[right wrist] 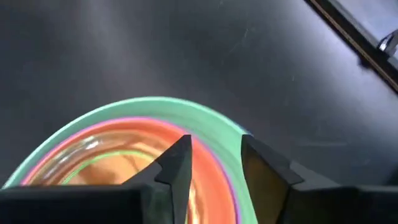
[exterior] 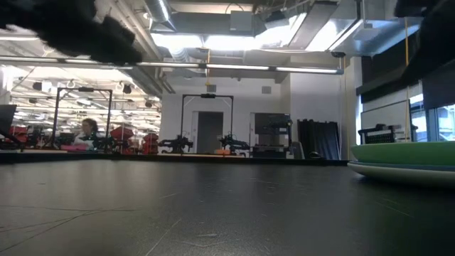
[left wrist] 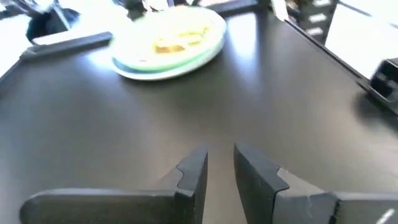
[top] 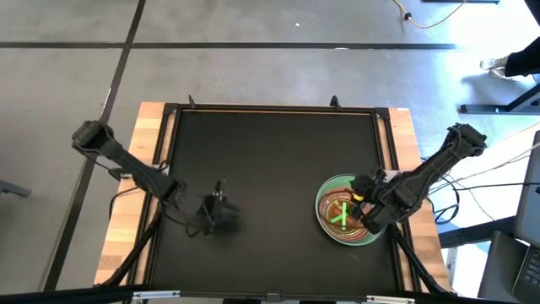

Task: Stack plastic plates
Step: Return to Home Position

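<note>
While the plates (top: 332, 209) sit stacked near right on the mat (top: 270, 160), the right gripper (right wrist: 214, 149) hovers above them, narrowly parted and empty; the left gripper (left wrist: 219, 158), also narrowly parted and empty, hangs near left.

Left claw (left wrist: 221, 158) and right claw (right wrist: 216, 149) hover low, each slightly parted.

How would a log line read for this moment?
plates: stacked, right side | right claw: open, over plates | left claw: open, empty, left side
</note>
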Available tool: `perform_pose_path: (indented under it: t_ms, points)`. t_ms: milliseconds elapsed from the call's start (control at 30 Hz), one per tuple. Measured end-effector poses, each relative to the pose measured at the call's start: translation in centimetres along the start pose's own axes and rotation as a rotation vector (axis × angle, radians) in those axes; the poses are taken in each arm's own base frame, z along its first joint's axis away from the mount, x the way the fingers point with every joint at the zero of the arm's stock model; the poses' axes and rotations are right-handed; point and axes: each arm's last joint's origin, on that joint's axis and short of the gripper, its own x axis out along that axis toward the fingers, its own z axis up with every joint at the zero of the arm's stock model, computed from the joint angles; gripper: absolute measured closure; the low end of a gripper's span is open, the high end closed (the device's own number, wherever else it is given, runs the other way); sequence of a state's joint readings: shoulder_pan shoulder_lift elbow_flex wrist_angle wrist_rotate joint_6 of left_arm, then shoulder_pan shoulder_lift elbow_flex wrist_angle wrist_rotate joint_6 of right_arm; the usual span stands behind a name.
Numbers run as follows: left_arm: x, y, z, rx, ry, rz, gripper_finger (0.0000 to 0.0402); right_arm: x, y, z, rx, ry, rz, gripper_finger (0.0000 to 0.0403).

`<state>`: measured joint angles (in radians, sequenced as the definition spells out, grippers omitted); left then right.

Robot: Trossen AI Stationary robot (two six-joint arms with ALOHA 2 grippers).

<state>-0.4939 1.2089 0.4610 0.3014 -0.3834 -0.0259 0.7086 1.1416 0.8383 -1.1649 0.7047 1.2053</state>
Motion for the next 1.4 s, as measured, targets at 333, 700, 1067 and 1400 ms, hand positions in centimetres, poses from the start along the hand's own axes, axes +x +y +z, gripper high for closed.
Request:
perform_pose_path:
  t_ms: [333,700,1067,1400]
  points:
    - [-2.1,6.1,-0.2,-0.019,-0.048,0.082,0.0330,3.8,-0.8,2.9,-0.110,-0.052,0.048,0.0340]
    - [-5.2,10.0,-5.7,-0.197,-0.169,0.221,0.0354,6.8,-4.3,3.9,-0.041,-0.247,0.388,0.0391]
    - [-7.6,10.5,-7.7,-0.246,-0.268,0.320,0.0397,6.9,-7.5,1.7,0.026,-0.430,0.574,0.0399]
    - [-9.0,10.6,-7.6,-0.247,-0.337,0.342,0.0397,6.1,-9.4,-0.4,0.049,-0.669,0.680,0.0400]
